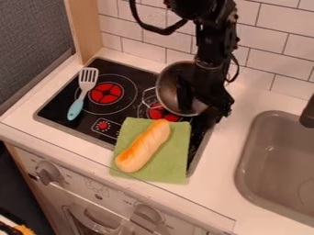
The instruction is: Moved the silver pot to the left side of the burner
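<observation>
On the stove, the pot opens cameraward, outline longest vertically, gripper state unclear.

materials and surface finish: pot, metal, smooth, with a soft sheen inside; stovetop, smooth, dark, glossy; towel, matt cloth; bread, smooth, faintly shiny, plastic-looking; spatula, smooth, plastic-looking handle; bench, smooth, pale; sink, smooth, satin; wall tiles, smooth; upright panel, pale wood; grey partition, matt, rough, fabric-like.
</observation>
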Controlling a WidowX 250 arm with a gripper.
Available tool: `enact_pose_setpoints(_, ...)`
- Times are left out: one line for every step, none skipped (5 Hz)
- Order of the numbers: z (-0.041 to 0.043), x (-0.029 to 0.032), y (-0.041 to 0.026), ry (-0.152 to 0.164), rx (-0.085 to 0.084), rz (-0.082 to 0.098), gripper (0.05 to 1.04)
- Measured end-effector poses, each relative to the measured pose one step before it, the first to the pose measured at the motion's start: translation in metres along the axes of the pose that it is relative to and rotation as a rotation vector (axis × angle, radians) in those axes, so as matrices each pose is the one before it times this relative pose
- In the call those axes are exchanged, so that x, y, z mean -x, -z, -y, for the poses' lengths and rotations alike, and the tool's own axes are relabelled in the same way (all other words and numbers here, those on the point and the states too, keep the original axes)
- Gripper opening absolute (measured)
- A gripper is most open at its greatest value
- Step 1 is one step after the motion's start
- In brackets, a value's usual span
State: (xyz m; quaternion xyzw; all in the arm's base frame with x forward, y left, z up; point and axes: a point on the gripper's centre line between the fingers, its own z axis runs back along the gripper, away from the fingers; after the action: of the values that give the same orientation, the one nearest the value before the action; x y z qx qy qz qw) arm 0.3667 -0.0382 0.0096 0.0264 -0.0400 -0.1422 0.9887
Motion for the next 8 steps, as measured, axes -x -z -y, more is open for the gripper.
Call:
enact_pose_setpoints(0.00113,0.00142,0.00148,0.0056,0.0048,0.0022,0.666)
enact_pose_setpoints(0.00069,0.00284,-0.00688,0.0057,0.0022,0.0065,0.384)
enact_pose_setpoints(0.00083,-0.00017,-0.01239,0.0170,0.0097,0.0138,0.196)
enact_pose_setpoints(-0.00992,-0.00126,-0.03213,-0.0248,0.0118,0.0561,0.084)
enact_pose_setpoints(-0.02702,0.00017,-0.02179,-0.0592,0.0096,0.0220,0.065)
enact_pose_setpoints(-0.04208,0.00412,-0.01183,-0.0792,-0.0113,0.0024,0.064)
enact_pose_setpoints(-0.04155,0.00812,0.00379,-0.0698,-0.0130,-0.0091,0.064)
enact_pose_setpoints(-0.01380,0.00541,0.02057,-0.0092,-0.0267,-0.0474,0.064)
